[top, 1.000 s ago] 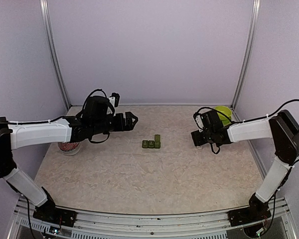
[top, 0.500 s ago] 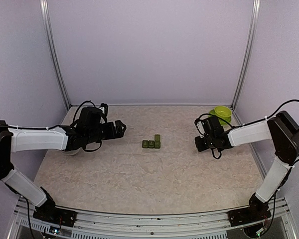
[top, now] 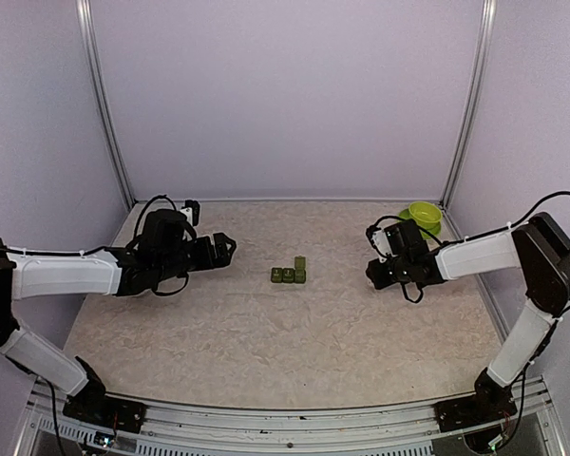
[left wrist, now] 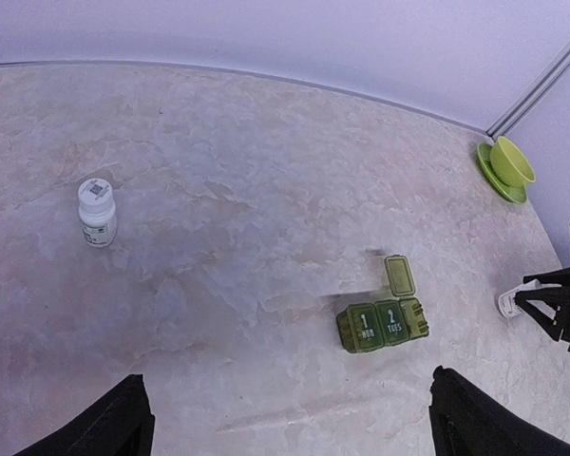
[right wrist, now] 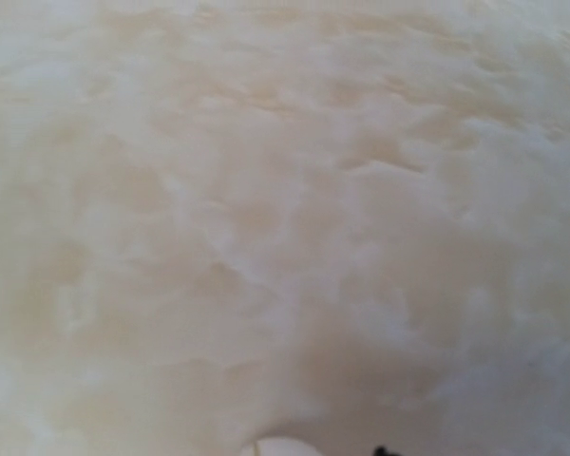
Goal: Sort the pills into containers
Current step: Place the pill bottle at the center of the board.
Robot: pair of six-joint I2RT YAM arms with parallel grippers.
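Containers, a dark green plastic three-compartment strip [left wrist: 382,326], sit centre-frame, one lid up for filling. Left claw [top: 224,249] gapes open; whether the right claw [top: 373,274] grips anything, I cannot tell.

Soft, even light washes the overhead view with only faint shadows on the table [top: 294,351], the left wrist view is sharp but bows at its edges, and the right wrist view is a pale, washed-out, unfocused blur.
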